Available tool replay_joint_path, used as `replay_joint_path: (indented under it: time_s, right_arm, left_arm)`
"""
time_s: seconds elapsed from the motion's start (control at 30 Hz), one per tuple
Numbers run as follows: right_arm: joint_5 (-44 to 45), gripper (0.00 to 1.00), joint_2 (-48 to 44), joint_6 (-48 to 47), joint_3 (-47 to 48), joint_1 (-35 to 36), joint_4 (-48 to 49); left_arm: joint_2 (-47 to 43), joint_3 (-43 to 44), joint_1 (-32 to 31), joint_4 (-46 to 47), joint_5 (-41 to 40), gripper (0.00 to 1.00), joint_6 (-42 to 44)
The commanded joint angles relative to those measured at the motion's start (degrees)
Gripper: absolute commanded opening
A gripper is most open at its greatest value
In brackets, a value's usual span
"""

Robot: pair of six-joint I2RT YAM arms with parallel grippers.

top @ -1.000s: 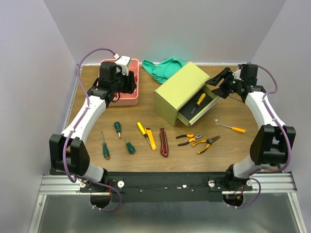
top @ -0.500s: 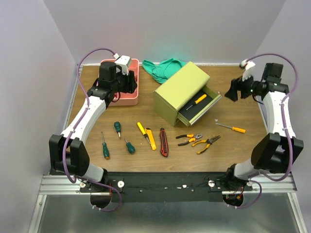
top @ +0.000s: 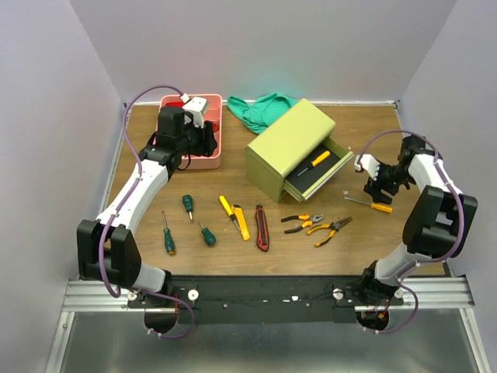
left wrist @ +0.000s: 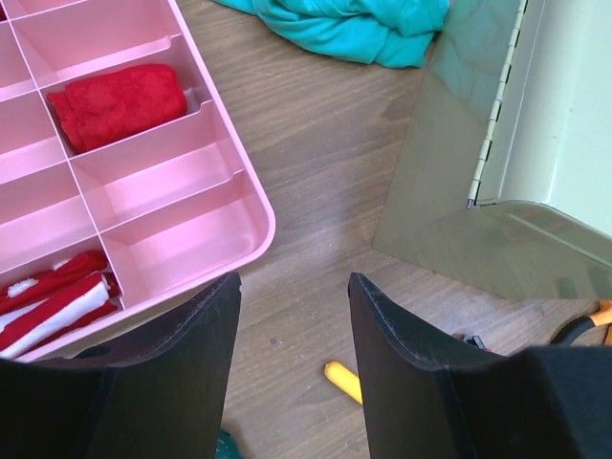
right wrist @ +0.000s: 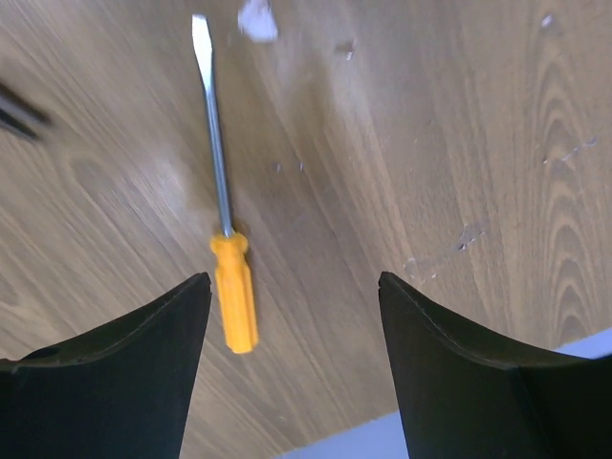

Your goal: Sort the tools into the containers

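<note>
My right gripper (top: 380,183) is open and hangs just above the orange-handled screwdriver (top: 373,205) on the table; in the right wrist view the gripper (right wrist: 295,282) has the handle (right wrist: 234,298) by its left finger. My left gripper (top: 203,137) is open and empty over the near right corner of the pink tray (top: 214,160), which also shows in the left wrist view (left wrist: 256,225). The olive chest (top: 291,140) has a drawer open with a yellow-handled screwdriver (top: 314,163) in it. Pliers (top: 301,222), knives (top: 262,227) and green screwdrivers (top: 187,204) lie along the front.
A green cloth (top: 264,109) lies behind the chest. The tray holds red fabric pieces (left wrist: 120,100) in some compartments. A yellow handle tip (left wrist: 342,378) shows between the left fingers. The table's right edge is close to the right gripper.
The right arm has swung away from the open drawer and come down over the orange screwdriver at the right. The left arm has barely moved.
</note>
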Motion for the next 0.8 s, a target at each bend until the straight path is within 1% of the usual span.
replay_joint_path:
  time_s: [0.0, 0.13, 0.23, 0.33, 0.4, 0.43, 0.47, 0.5, 0.53, 0.57, 0.6, 0.63, 0.67, 0.7, 0.73, 0.77]
  right_arm:
    - [8.1, 0.78, 1.4, -11.7, -3.9, -1.0, 3.2]
    - [11.0, 0.77, 2.7, -13.9, -7.0, -1.2, 6.0]
    - [11.4, 0.77, 3.8, -13.3, -7.2, -1.3, 6.5]
    - [11.4, 0.72, 5.0, -11.9, -7.2, -1.3, 7.7]
    - [11.4, 0.58, 6.4, -10.9, -5.5, -1.4, 6.8]
    - [11.4, 0.51, 6.9, -10.0, -4.4, -1.4, 4.7]
    - [11.3, 0.37, 7.4, -9.2, -3.5, -1.4, 3.6]
    - [11.4, 0.28, 7.8, -8.4, -1.3, -1.4, 2.3]
    - [11.2, 0.22, 7.5, -6.6, 0.0, -1.5, -1.2]
    - [9.7, 0.12, 7.1, -6.0, 1.4, -1.6, -3.8]
    - [8.1, 0.08, 5.1, -5.2, 3.1, -1.8, -6.3]
    - [6.2, 0.04, 3.9, -3.0, 6.2, -1.8, -10.9]
    - [1.7, 0.01, 2.7, -1.9, 8.2, -1.8, -13.3]
    - [-1.0, 0.01, 1.3, -0.1, 10.1, -1.8, -15.2]
    - [-4.2, 0.01, -0.4, 6.3, 14.4, -1.8, -18.1]
    - [-10.6, 0.01, -1.0, 10.7, 16.6, -1.8, -19.3]
  left_arm:
    - [1.1, 1.3, 0.3, 1.0, 0.5, 0.59, 0.9]
    - [2.5, 2.9, 0.3, 0.8, 0.0, 0.59, 1.4]
    - [3.2, 3.4, 0.3, 0.4, -0.4, 0.59, 1.8]
    - [3.5, 3.5, 0.3, 0.3, -0.6, 0.59, 1.9]
    - [4.0, 3.5, 0.3, 0.2, -0.5, 0.59, 1.9]
    - [4.1, 3.6, 0.3, 0.2, -0.5, 0.59, 1.9]
    - [4.2, 3.7, 0.3, 0.1, -0.4, 0.59, 1.9]
    - [4.4, 4.0, 0.3, 0.3, -0.3, 0.59, 1.9]
    - [4.5, 4.4, 0.3, 0.2, -0.2, 0.58, 1.9]
    - [4.8, 4.8, 0.3, 0.4, -0.1, 0.58, 1.9]
    - [5.0, 5.0, 0.3, 0.6, -0.1, 0.58, 1.9]
    - [5.2, 5.6, 0.3, 0.7, 0.0, 0.58, 1.9]
    - [5.3, 5.9, 0.3, 0.8, 0.2, 0.58, 1.9]
    - [5.5, 6.3, 0.3, 0.8, 0.4, 0.58, 1.9]
    - [5.7, 6.7, 0.3, 0.8, 0.6, 0.58, 1.8]
    - [5.7, 7.1, 0.2, 0.8, 1.0, 0.58, 1.5]
